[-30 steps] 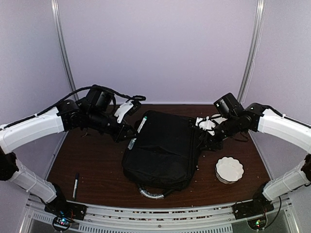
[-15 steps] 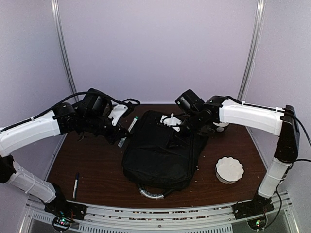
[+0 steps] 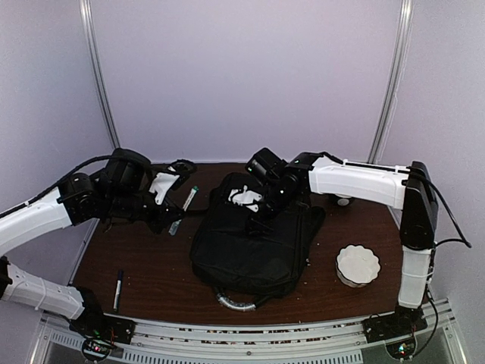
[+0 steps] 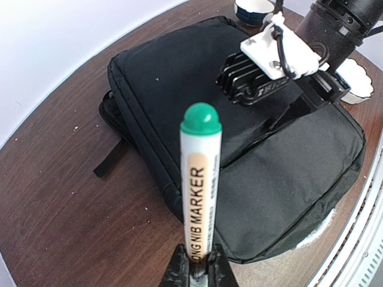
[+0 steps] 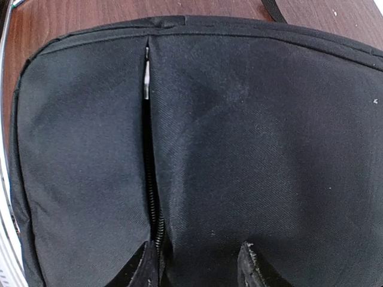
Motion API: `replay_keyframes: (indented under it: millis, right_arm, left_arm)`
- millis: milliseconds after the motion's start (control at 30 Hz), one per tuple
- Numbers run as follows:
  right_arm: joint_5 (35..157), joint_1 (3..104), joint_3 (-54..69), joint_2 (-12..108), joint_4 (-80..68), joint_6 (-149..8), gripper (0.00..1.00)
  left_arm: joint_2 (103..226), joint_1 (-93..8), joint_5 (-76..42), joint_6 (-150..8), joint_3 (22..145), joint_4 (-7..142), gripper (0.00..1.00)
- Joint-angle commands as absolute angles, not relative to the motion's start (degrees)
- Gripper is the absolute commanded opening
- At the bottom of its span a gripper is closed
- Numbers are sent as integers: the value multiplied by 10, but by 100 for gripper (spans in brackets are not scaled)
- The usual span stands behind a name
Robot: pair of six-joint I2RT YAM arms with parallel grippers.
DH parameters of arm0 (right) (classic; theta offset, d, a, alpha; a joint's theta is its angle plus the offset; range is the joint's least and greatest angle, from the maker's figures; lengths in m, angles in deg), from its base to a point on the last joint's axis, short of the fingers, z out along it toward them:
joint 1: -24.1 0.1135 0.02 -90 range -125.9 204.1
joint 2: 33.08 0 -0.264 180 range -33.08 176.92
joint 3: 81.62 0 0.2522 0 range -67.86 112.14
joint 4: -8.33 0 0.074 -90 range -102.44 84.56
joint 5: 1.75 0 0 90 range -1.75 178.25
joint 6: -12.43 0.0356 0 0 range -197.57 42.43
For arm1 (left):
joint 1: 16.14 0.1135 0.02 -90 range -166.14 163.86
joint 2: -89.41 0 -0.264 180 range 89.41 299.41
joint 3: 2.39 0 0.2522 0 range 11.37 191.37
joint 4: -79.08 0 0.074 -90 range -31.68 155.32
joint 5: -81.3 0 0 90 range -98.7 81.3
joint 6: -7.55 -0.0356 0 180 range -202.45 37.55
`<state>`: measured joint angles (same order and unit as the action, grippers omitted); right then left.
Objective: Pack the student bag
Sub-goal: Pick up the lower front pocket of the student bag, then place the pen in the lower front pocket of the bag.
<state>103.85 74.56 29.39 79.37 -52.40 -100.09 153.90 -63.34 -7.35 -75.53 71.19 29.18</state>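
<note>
Left claw (image 4: 196, 270) clamped on green marker (image 4: 200, 179), arm bent beside student bag (image 3: 250, 243); right claw (image 5: 200, 263) apart, arm stretched over it.

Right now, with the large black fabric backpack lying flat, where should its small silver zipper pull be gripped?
Pinch the silver zipper pull across its narrow width, coming straight down from above the black fabric backpack. It is a thin strip lying flat along the zipper line, so probably only its long edges offer a hold.
</note>
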Motion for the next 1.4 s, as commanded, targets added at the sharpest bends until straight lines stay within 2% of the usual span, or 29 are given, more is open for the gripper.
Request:
replay_keyframes:
  millis: [0, 67, 133, 267, 433, 533, 633, 700, 833, 1000, 1367]
  right_arm:
    - [1013, 749, 305, 804, -550, -997, 44]
    - [1007, 749, 307, 809, -552, -998, 38]
    - [1014, 749, 319, 818, -568, -997, 36]
    - [1027, 753, 325, 820, -582, -994, 47]
    - [971, 761, 324, 832, -567, -992, 45]
    - [953, 761, 332, 843, -570, -990, 33]
    - [954, 761, 340, 845, -579, -988, 8]
    - [958, 761, 341, 834, -579, -986, 0]
    - [974, 753, 356, 803, -579, -976, 0]
    - [1083, 722, 401, 788, -607, -956, 0]
    - [1193, 710, 425, 793, -625, -950, 0]
  left_arm:
    - [1531, -632, -69, -764, 708, 309, 0]
    - [1533, -632, -71, -770, 710, 312, 0]
    - [1535, -632, -71, -775, 711, 313, 0]
    - [1536, -632, -75, -776, 714, 313, 0]
    - [1529, -633, -76, -771, 710, 319, 0]
    - [1523, -634, -70, -772, 708, 318, 0]
    - [1521, -633, -69, -780, 705, 318, 0]
    - [1522, -635, -73, -788, 706, 320, 0]
    - [1527, -663, -77, -830, 706, 348, 0]
    - [1554, -725, -66, -913, 712, 392, 0]
    - [1719, -827, -18, -1125, 773, 483, 0]
